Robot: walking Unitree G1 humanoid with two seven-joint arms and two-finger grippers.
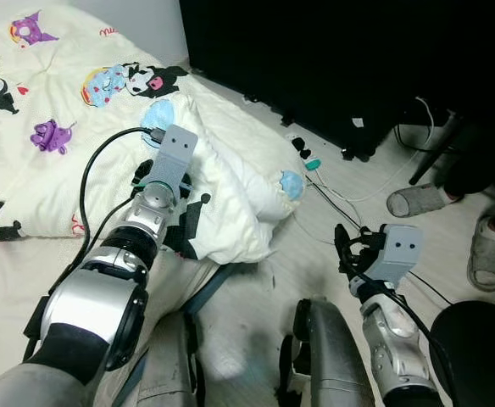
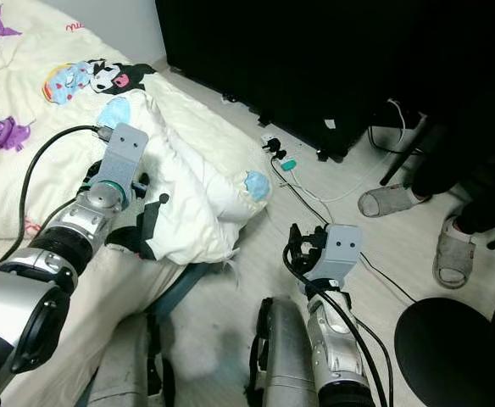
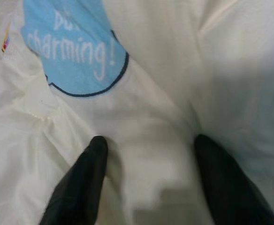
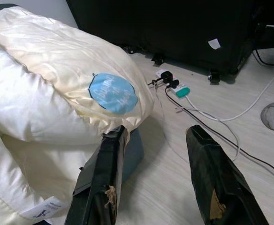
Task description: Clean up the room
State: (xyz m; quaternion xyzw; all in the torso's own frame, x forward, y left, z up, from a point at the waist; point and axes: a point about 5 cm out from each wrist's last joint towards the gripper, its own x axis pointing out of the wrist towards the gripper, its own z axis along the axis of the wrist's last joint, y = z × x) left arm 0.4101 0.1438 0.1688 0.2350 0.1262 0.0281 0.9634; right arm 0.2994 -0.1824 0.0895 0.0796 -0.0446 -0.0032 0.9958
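**Left pincer pressed into the duvet, right pincer wide over the floor**

We see a large cream duvet (image 1: 222, 186) with cartoon prints spread over the bed (image 1: 27, 280) and bunched in a thick fold that hangs over the edge above the pale floor (image 1: 315, 271). Our left pincer (image 3: 148, 154) sits right on that fold: its two black fingers (image 3: 80, 183) stand wide apart with their tips pushed into the cloth, and a blue round patch with white lettering (image 3: 73, 47) lies just ahead of them. No cloth is pinched between them.

Our right pincer (image 4: 153, 140) hangs above the floor with its fingers spread wide and nothing between them. The hanging corner of the duvet, bearing another blue patch (image 4: 113, 93), lies just beside its left finger. Ahead of it stands dark furniture (image 1: 315, 59), and nearer, cables (image 4: 207, 117) run across the floor from a small plug strip (image 4: 172, 84). Off to its right a person's feet in grey slippers (image 1: 417, 201) stand on the floor.
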